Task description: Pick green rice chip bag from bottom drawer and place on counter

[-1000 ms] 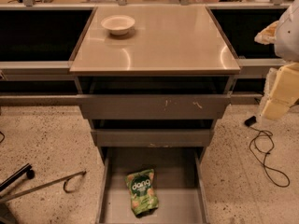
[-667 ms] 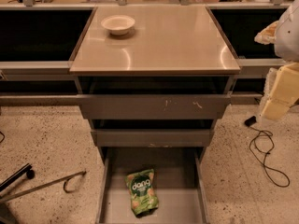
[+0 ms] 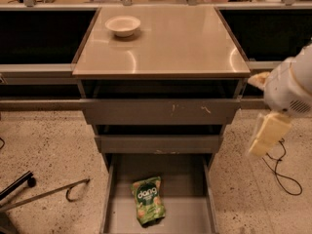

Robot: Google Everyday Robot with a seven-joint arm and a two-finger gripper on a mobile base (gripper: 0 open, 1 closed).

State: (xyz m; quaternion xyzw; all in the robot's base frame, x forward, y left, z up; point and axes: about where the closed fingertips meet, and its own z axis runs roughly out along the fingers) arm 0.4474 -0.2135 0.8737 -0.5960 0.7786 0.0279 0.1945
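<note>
The green rice chip bag [image 3: 148,200] lies flat on the grey floor of the open bottom drawer [image 3: 187,179], near its middle, with the "dang" lettering facing up. The counter [image 3: 175,43] is the glossy beige top of the cabinet above. My gripper [image 3: 267,134] hangs from the white arm [image 3: 292,84] at the right edge of the view. It is beside the cabinet at the height of the upper drawers, well above and to the right of the bag, and holds nothing that I can see.
A white bowl [image 3: 123,25] stands on the counter's back left. Two upper drawers [image 3: 161,112] stick out a little above the bottom one. Dark recessed shelves flank the cabinet. A black cable [image 3: 282,172] lies on the floor at the right, a metal stand leg [image 3: 44,194] at the left.
My arm and gripper have moved a little to the left and down, towards the cabinet. The bag and the drawers have not moved.
</note>
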